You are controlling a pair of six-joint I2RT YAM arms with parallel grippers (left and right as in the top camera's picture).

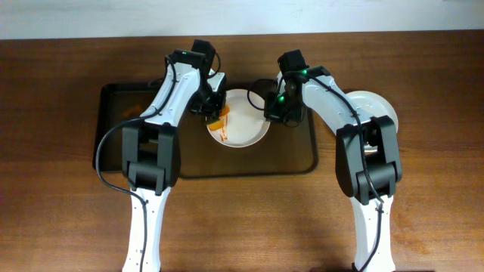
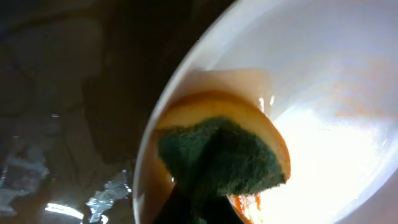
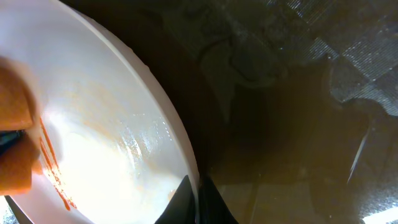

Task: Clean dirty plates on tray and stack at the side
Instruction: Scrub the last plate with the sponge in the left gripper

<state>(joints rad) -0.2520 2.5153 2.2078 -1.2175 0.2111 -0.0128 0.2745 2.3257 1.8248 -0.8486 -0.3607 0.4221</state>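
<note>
Overhead: your left gripper (image 1: 215, 111) holds a sponge (image 1: 221, 116) down on the plate (image 1: 243, 127). The plate sits on the tray (image 1: 295, 162) between both grippers, right gripper (image 1: 273, 113) at its rim.
Left wrist: sponge clamped at the fingertips, against the plate.
Right wrist: fingers (image 3: 214, 208) narrow, pinching the rim.

Table (image 1: 423, 211): dark brown wood with the grain running left to right. It fills nearly the whole overhead view. It runs well out to the left of the left gripper (image 1: 214, 107) and to the right of the right gripper (image 1: 272, 109), and continues on the near side of both to the bottom of the view. Beyond both grippers, past the table's far edge, is a narrow pale strip (image 1: 242, 13), off-white and featureless; wall or floor, cannot tell. Light lies even across the wood.
</note>
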